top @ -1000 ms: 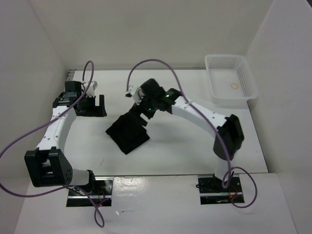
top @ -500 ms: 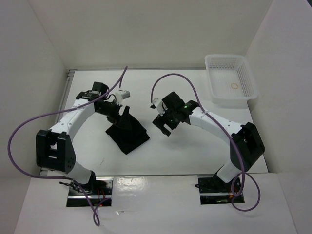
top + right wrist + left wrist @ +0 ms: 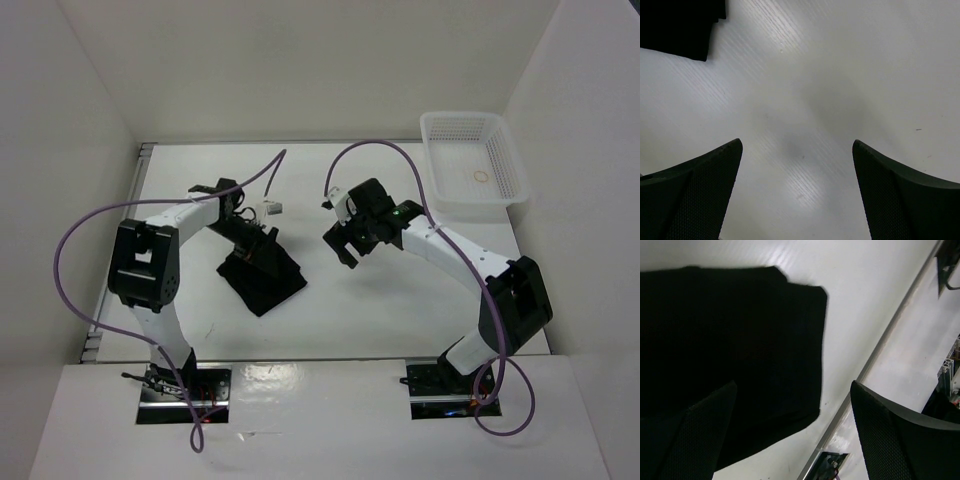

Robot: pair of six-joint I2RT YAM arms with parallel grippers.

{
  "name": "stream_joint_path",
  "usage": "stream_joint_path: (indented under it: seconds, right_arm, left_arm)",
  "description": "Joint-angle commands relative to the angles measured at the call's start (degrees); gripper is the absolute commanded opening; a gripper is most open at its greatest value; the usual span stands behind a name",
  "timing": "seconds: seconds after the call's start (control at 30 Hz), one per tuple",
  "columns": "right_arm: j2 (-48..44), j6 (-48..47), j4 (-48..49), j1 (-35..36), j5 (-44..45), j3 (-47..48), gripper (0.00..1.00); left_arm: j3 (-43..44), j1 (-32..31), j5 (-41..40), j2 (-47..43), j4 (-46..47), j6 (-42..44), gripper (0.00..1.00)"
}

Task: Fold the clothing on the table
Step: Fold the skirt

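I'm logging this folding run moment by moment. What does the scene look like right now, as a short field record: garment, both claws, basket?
clothing: black, in a compact folded bundle, left of the table's centre
table: white, flat
left claw: open, over the clothing, nothing between its fingers
right claw: open, over bare table to the right of the clothing, holding nothing
basket: white mesh, at the far right corner, apart from the clothing
fold: looks done or nearly so; cannot tell for sure

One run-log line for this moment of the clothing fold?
clothing: black, compactly folded, flat on table | left gripper: open, over clothing, empty | right gripper: open, over bare table, empty
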Motion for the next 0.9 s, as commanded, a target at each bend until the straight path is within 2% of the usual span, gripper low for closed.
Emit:
stream_joint_path:
  seconds: [0.0, 0.33, 0.53, 0.63, 0.87]
  right_arm:
    - [-0.4, 0.26, 2.24, 0.33, -0.92, -0.16, 0.94]
    - [-0.93, 0.26, 2.24, 0.33, -1.54, -0.16, 0.94]
    - [-0.4, 0.26, 2.24, 0.33, -1.54, -0.16, 0.94]
    - [-0.4, 0.26, 2.24, 0.33, -1.54, -0.16, 0.94]
    - [-2.68, 0.26, 2.24, 0.33, -1.02, -0.16, 0.94]
  left_arm:
    - [1.65, 2.63, -1.52, 1.74, -1.33, 2.86, 1.0]
    - [0.33, 8.34, -0.21, 5.96, -5.02, 9.09, 1.0]
    - [1.38, 9.39, 0.31, 15.62, -8.44, 12.08, 1.0]
    - [3.58, 9.4, 1.02, 17.83, -8.98, 12.79, 1.0]
    - [11.74, 3.61, -0.21, 18.97, -7.83, 9.02, 1.0]
